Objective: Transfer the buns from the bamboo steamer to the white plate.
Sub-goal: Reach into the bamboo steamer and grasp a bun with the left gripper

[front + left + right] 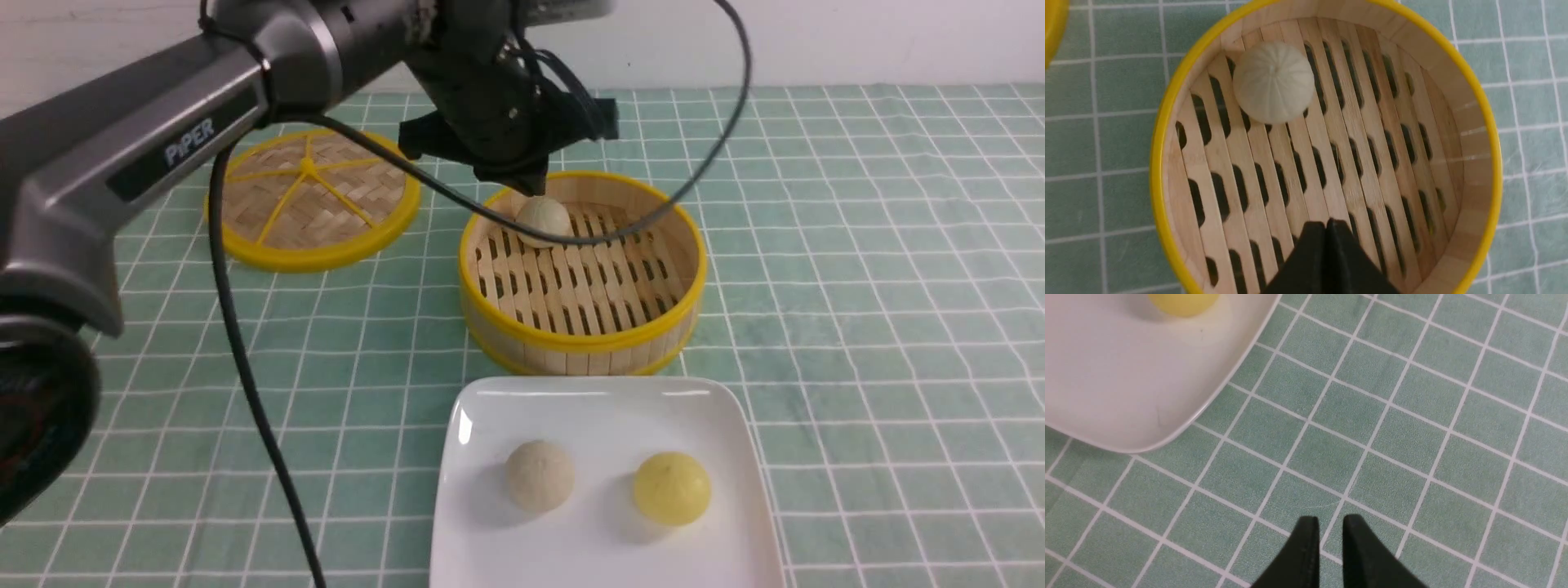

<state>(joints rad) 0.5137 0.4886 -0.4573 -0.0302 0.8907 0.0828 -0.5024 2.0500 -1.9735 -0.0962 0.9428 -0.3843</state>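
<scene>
Left pincer point(1327, 222) shut and empty over the bamboo steamer point(581, 341); the last bun point(543, 220) is not yet taken.
We see its jaws pressed together, holding nothing, while the last bun lies on the slats near the far wall, close below the tips. On the white plate point(604, 400) sit a cream bun point(539, 475) and a yellow bun point(672, 487), apart. The right pincer point(1329, 522), jaws slightly parted and empty, hangs over the cloth point(1412, 437) beside the plate. We judge that the left jaws must open first, then go down around the bun.

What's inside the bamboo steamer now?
One pale bun sits on the slatted floor by the wall of the bamboo steamer; the rest looks bare. The shut left gripper covers a small patch of floor.
</scene>
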